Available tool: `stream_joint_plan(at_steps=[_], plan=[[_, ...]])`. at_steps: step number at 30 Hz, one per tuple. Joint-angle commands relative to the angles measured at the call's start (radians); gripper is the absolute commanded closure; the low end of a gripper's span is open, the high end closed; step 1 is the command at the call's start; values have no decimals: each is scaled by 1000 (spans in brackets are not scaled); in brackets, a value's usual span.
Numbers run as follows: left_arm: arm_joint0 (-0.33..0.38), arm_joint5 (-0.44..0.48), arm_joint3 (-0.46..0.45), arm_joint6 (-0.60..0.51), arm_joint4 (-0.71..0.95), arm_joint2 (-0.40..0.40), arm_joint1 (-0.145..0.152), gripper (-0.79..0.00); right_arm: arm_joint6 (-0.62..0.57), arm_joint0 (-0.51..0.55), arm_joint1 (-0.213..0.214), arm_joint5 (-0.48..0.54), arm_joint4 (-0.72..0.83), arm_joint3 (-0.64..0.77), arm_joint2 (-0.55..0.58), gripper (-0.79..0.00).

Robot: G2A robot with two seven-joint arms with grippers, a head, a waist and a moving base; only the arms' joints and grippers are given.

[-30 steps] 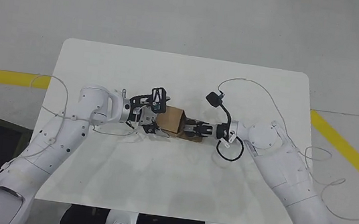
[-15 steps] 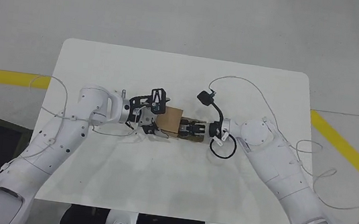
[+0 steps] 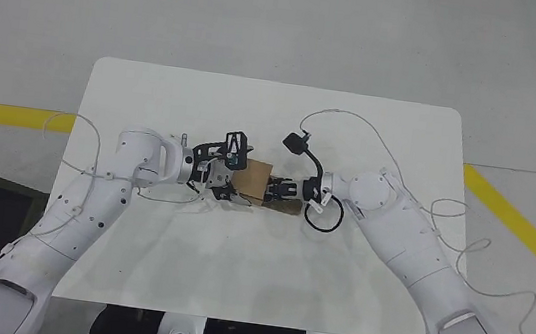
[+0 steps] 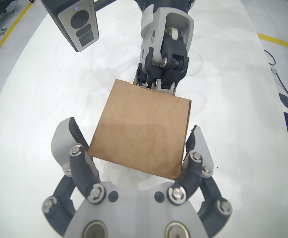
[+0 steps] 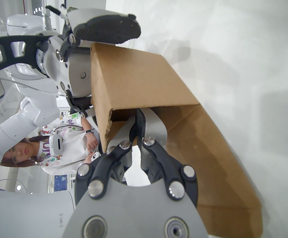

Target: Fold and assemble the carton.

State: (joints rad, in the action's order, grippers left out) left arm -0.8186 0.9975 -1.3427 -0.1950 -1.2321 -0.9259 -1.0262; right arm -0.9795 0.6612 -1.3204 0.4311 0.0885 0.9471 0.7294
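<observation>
Carton (image 3: pixel 259 178) at the centre of the top view, over the white counter (image 3: pixel 236 264), with a gripper at each end.
At its left end in that view the left gripper (image 4: pixel 133 126) is wide open, with the carton between its fingers. The right gripper (image 5: pixel 137 119), fingers pressed together, sits with its tips inside the open end. Probable faults: an inward push slides the carton from between the open fingers, skews its walls or tears the frayed corner, and the loose flap (image 5: pixel 202 157) creases off its score.
</observation>
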Motion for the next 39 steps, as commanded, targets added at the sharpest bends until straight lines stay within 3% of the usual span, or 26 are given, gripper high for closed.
stream_joint_plan(at_steps=[1, 9, 16, 24, 32, 36, 39], plan=[[0, 1, 0, -3, -1, 0, 0, -785, 3, -7, -7, 5, 4, -11, -8, 0], [0, 2, 3, -13, 9, -3, -1, -785, 19, -21, -29, 32, 13, -46, -26, 0], [-1, 2, 1, -16, 13, -6, -1, -785, 21, -2, -15, 61, 13, -47, 14, 0], [-5, 1, -2, -16, 16, -10, 0, -785, 10, 84, 53, 24, -40, 83, 149, 0], [-8, -7, -10, -21, 20, -13, -1, -785, -37, 261, 144, -156, -173, 403, 358, 0], [-9, -10, -12, -24, 24, -14, -1, -785, -76, 346, 174, -245, -215, 509, 442, -126], [-10, -10, -13, -27, 26, -15, -1, -785, -92, 385, 187, -285, -244, 542, 473, -172]])
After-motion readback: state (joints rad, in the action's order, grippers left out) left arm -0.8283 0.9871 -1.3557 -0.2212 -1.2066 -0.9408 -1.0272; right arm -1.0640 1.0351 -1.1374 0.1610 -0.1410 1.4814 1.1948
